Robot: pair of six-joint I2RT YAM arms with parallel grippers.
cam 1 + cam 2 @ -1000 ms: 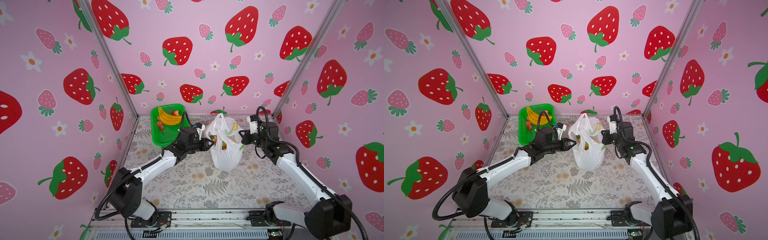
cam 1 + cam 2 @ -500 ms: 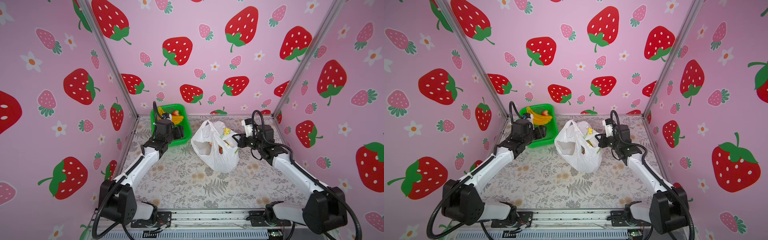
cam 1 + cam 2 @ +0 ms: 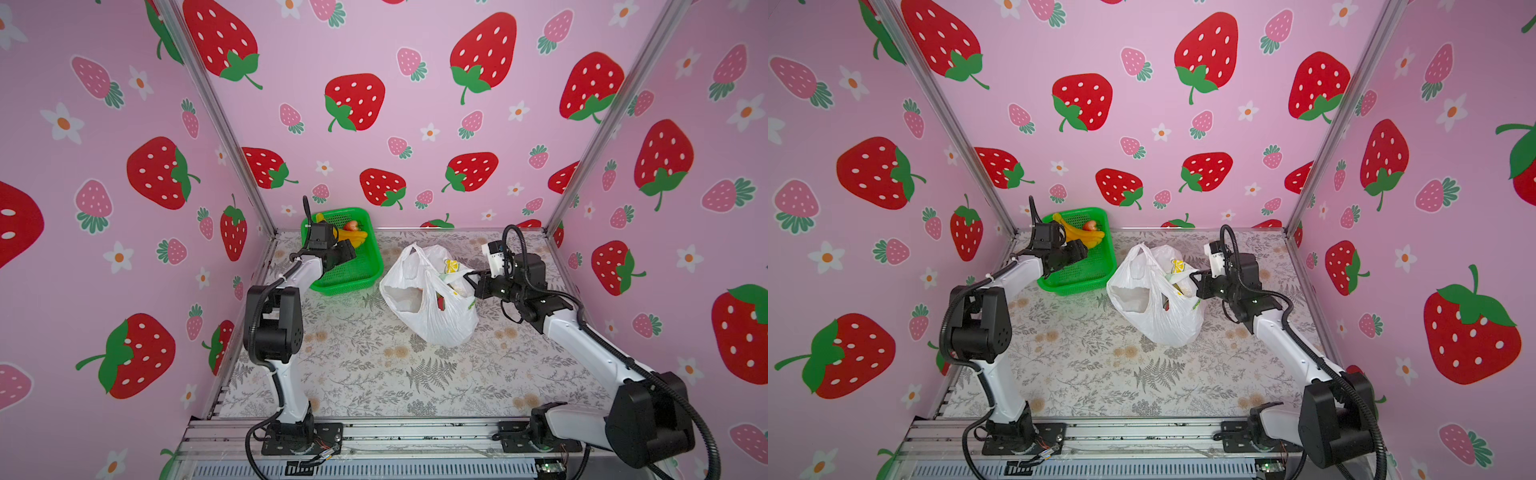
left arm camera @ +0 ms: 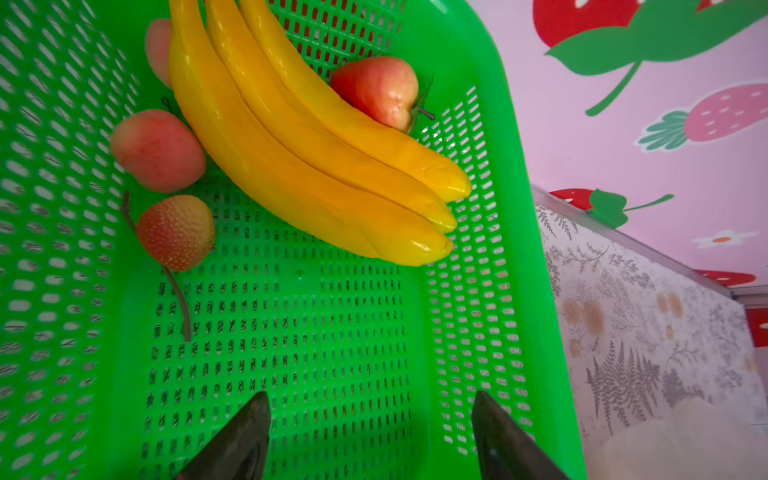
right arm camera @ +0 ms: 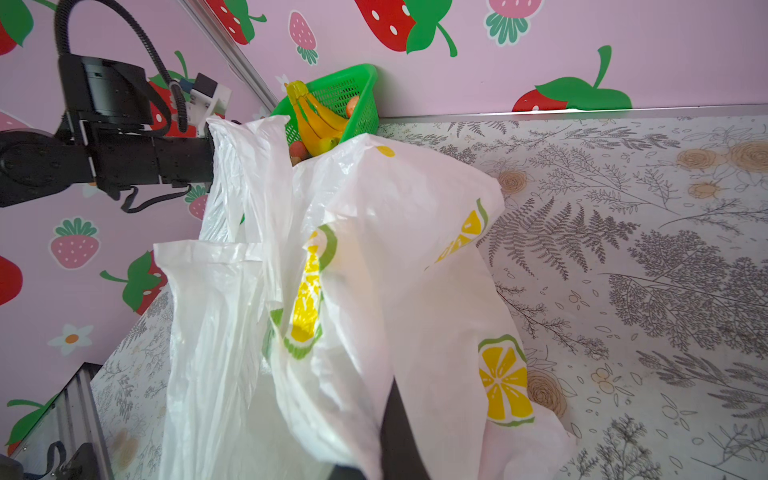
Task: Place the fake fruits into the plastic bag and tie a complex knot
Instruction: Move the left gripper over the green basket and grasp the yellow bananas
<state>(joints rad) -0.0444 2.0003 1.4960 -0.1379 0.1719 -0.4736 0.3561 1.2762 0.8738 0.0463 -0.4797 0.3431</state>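
Green perforated plastic forms the basket [image 3: 345, 286] over which the left hand [image 4: 369, 415] hovers, jaws spread wide with nothing between them. The fake fruits not yet packed lie at the basket's far end: the banana bunch [image 4: 316, 166], with several small red ones touching it, and a bumpy red fruit [image 4: 176, 232] just beside it. The right hand [image 3: 469, 275] is pinched tight on a fold of the plastic bag [image 3: 432, 320], lifting that side of the rim. The bag sits on the desk [image 3: 374, 365] near the basket and shows some fruit inside. The step in hand appears to be the next pick. Advance the left hand to the chosen fruit, and for the bunch set the jaws square across its middle. Close firmly and lift clear of the basket wall before traversing. Hold the bag rim high, because the opposite side sags and the mouth is slack. Release only when directly above the opening.
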